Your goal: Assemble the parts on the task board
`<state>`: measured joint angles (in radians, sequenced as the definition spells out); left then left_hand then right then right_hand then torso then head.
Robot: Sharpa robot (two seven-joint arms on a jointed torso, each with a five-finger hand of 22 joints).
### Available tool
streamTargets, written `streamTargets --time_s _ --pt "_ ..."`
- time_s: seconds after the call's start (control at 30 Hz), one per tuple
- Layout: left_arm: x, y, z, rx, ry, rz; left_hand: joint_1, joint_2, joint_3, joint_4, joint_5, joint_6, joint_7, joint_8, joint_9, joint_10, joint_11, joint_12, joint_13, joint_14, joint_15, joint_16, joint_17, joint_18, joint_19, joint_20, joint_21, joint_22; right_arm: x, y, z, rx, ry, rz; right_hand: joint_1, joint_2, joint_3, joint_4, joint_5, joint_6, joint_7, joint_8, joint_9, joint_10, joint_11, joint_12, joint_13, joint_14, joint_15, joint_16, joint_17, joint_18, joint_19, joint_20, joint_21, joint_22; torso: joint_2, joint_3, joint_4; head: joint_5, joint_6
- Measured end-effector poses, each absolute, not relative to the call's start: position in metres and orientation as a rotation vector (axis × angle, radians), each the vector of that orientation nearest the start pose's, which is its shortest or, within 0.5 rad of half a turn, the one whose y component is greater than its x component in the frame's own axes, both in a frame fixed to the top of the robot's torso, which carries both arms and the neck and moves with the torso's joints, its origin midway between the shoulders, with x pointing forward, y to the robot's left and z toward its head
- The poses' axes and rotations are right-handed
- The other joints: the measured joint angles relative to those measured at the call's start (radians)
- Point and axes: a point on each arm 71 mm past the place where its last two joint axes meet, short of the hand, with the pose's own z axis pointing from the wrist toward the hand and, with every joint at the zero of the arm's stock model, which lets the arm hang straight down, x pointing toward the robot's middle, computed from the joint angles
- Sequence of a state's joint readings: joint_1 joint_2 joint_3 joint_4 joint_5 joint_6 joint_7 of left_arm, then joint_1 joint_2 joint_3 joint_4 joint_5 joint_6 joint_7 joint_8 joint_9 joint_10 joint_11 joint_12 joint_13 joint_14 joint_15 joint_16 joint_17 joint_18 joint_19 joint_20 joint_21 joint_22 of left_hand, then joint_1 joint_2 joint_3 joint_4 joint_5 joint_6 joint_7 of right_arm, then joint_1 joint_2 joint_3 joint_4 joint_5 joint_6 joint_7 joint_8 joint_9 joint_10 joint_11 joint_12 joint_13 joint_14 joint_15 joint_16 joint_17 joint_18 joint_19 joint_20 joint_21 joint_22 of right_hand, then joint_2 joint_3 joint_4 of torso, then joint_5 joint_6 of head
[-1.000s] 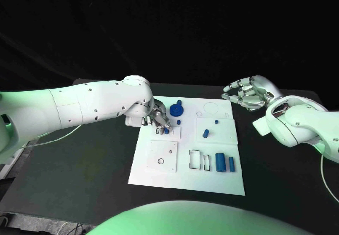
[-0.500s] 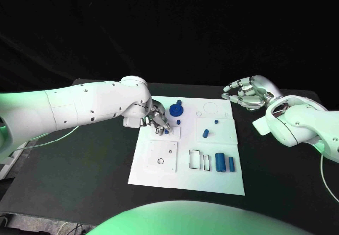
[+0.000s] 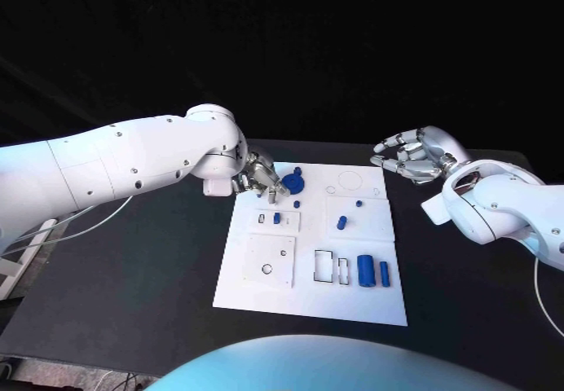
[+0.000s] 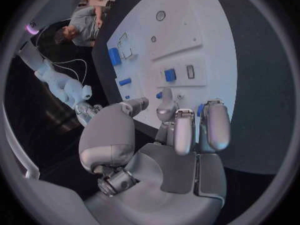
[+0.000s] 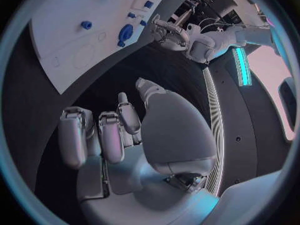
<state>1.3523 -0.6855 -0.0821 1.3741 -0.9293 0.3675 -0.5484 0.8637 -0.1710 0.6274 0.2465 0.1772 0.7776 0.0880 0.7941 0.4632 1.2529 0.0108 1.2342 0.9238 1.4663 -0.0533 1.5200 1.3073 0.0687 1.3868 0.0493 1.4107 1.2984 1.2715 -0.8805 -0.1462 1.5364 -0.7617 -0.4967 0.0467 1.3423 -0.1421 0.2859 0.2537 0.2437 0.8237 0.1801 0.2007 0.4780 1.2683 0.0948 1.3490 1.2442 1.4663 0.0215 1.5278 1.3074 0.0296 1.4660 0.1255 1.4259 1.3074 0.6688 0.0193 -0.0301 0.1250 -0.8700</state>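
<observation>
1 small blue part (image 3: 276, 217) now stands free; the left hand (image 3: 260, 182) has lifted away, fingers apart and empty.

I can read no words, labels, brand names or numbers anywhere. My task board (image 3: 311, 277) carries only thin black outlines of circles and rectangles, which are shapes and not writing or readable signs.

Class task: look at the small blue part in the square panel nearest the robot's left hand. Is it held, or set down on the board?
Set down. The small blue part sits in its square panel on the task board, while the left hand is apart from it, holding nothing.
</observation>
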Motion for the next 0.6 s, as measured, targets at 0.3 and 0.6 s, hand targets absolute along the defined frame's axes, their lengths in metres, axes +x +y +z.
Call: streamTargets --time_s 0.3,0.6 --pt "0.527 0.199 -0.172 -0.199 2.375 -0.418 0.156 -0.027 -0.073 0.004 0.000 -0.088 0.057 -0.120 -0.080 -0.196 0.054 -0.201 -0.305 -0.002 0.043 -0.025 0.000 0.000 -0.025 0.037 -0.029 -0.043 0.488 -0.230 -0.184 0.491 1.632 0.926 0.000 0.000 0.000 0.000 0.000 0.000 0.000 0.000 0.000 0.000 0.000 0.000 0.000 0.000 0.000 0.000 0.000 0.000 0.000 0.000 0.000 0.000 0.001 0.0004 0.0000 0.000 0.020" --pt "0.549 0.222 -0.168 -0.270 2.247 -0.345 0.209 -0.047 -0.140 0.044 0.000 -0.067 0.050 -0.112 -0.086 -0.204 0.055 -0.209 -0.333 0.000 0.045 -0.030 0.000 0.000 -0.029 0.041 -0.035 -0.046 0.488 -0.230 -0.185 0.492 1.633 0.924 -0.004 -0.004 -0.004 0.004 0.000 0.000 0.000 0.004 0.000 0.000 0.000 0.000 -0.001 0.000 0.000 0.000 0.000 0.000 0.000 0.000 -0.006 0.001 0.002 -0.0003 -0.0001 0.006 0.038"
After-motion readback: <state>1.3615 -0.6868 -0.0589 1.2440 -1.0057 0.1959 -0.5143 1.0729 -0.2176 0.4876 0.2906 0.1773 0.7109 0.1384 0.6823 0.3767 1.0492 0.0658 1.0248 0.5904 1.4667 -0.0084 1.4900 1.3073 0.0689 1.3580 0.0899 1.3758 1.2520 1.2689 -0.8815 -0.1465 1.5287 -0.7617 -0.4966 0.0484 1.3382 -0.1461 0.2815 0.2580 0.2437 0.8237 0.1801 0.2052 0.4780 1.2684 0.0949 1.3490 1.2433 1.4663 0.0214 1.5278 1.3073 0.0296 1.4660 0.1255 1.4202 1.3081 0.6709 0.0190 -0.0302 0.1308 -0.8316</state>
